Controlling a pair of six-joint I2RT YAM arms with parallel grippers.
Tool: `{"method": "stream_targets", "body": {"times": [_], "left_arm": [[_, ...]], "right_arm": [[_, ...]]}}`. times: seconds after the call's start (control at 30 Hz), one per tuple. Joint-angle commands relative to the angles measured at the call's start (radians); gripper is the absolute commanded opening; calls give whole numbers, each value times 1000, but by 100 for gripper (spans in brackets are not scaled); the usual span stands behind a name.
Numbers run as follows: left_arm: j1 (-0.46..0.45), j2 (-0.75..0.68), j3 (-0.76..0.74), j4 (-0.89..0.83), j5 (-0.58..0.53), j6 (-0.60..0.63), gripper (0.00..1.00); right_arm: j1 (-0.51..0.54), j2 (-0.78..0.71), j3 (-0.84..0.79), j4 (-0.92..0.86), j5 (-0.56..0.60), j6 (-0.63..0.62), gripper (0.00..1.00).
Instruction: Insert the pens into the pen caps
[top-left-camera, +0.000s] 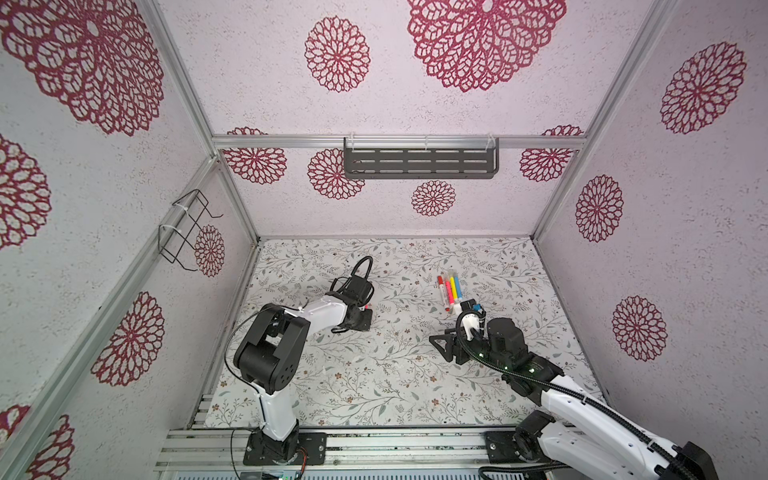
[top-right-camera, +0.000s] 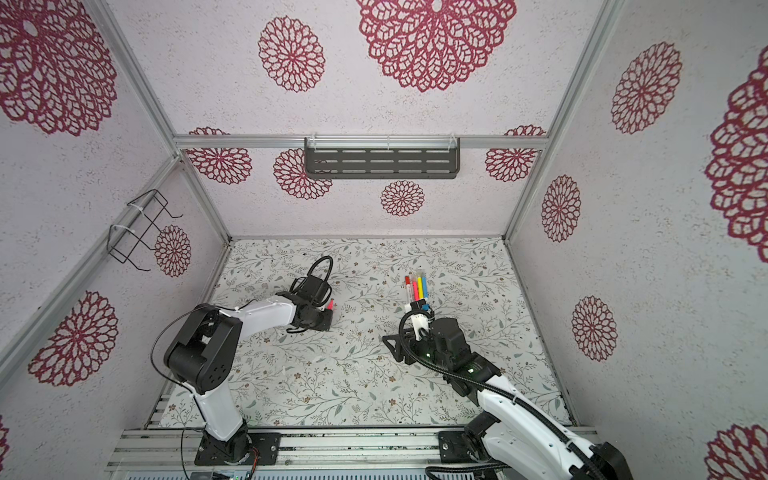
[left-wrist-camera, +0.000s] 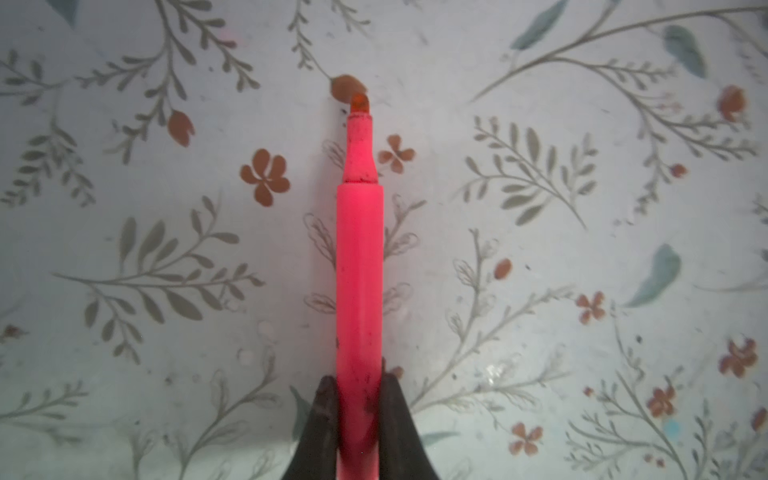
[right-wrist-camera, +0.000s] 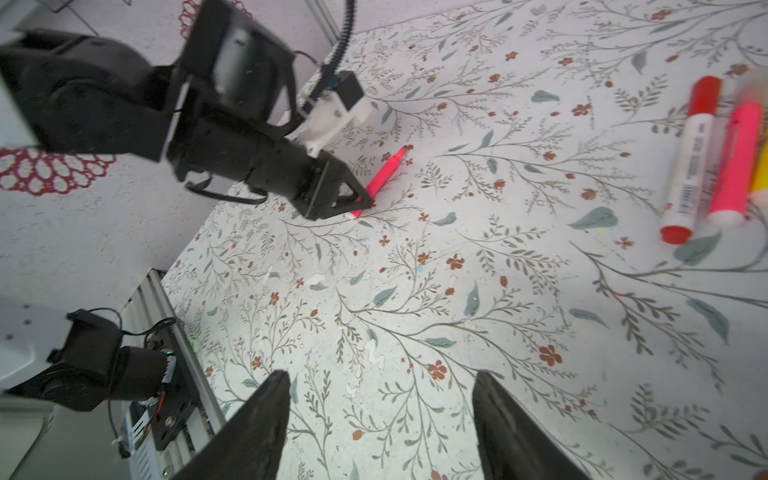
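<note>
My left gripper (left-wrist-camera: 359, 390) is shut on the lower barrel of a bright pink pen (left-wrist-camera: 359, 270). The pen is uncapped, and its orange tip lies low over the floral mat. The same pen (right-wrist-camera: 384, 172) pokes out of the left gripper (right-wrist-camera: 359, 203) in the right wrist view, and in a top view only its end (top-right-camera: 330, 305) shows. My right gripper (right-wrist-camera: 382, 386) is open with nothing between its fingers. It hovers just in front of a row of pens (top-left-camera: 449, 289) with white, pink, yellow and blue barrels. A red cap (right-wrist-camera: 706, 93) sits on the white-barrelled marker. I see no loose pen caps.
A black slotted shelf (top-left-camera: 419, 162) hangs on the back wall. A wire rack (top-left-camera: 187, 228) hangs on the left wall. Aluminium rails (top-left-camera: 374, 440) run along the front edge by both arm bases. The patterned mat (top-left-camera: 374, 386) has white worn spots.
</note>
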Motion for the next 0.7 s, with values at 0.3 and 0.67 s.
{"method": "stream_targets", "body": {"times": [0.3, 0.67], "left_arm": [[-255, -424, -388, 569, 212, -183, 7], [-398, -498, -454, 653, 145, -258, 8]], "right_arm": [[-49, 91, -33, 247, -196, 142, 73], [-38, 217, -24, 438, -271, 214, 68]]}}
